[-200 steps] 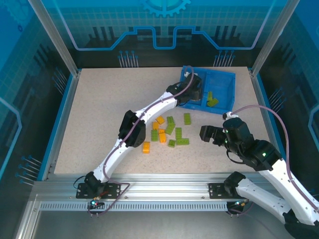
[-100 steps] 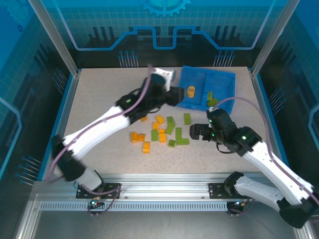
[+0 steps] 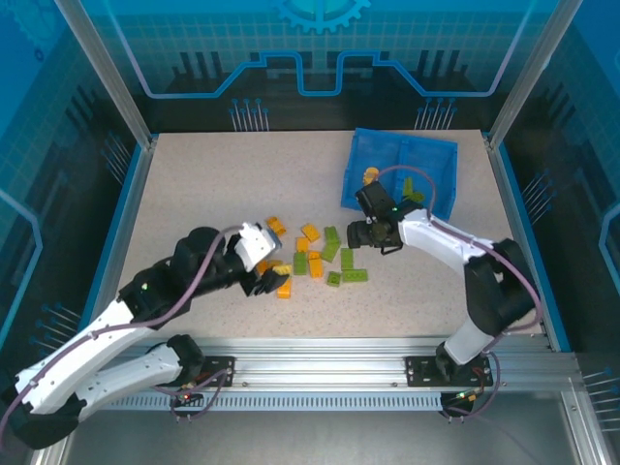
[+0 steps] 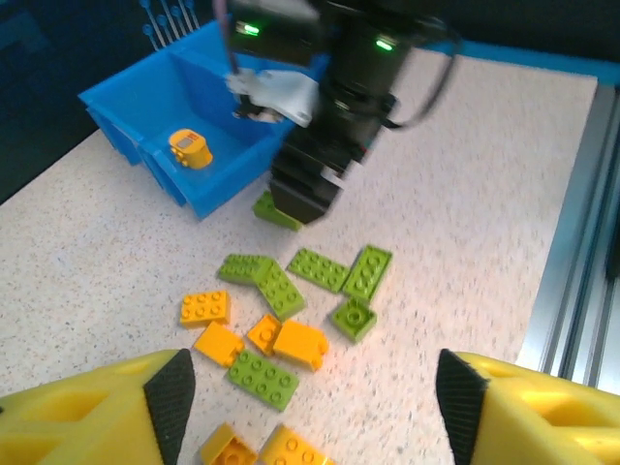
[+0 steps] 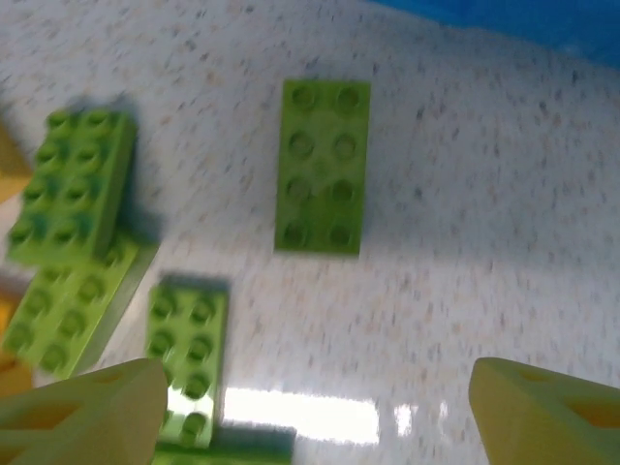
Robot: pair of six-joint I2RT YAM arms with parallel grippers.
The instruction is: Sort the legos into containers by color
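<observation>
While most of the legos (image 3: 315, 257) lie loose in a cluster mid-bench, the overhead view also shows green ones (image 3: 414, 197) in the right compartment of the blue tray (image 3: 431, 160) and one orange piece (image 3: 370, 175) in the left. The right wrist view brings up several green bricks on the bench (image 5: 504, 194), studs up, ahead of the right pincer (image 5: 315, 397), whose fingers stand wide with nothing between. In the left wrist view the left pincer (image 4: 310, 397) is likewise spread and empty over the cluster's near edge. Overhead, the left arm (image 3: 155, 286) stretches out toward the cluster. The right arm (image 3: 441, 242) reaches inward, elbow bent, its pincer just beside the tray's near corner.
</observation>
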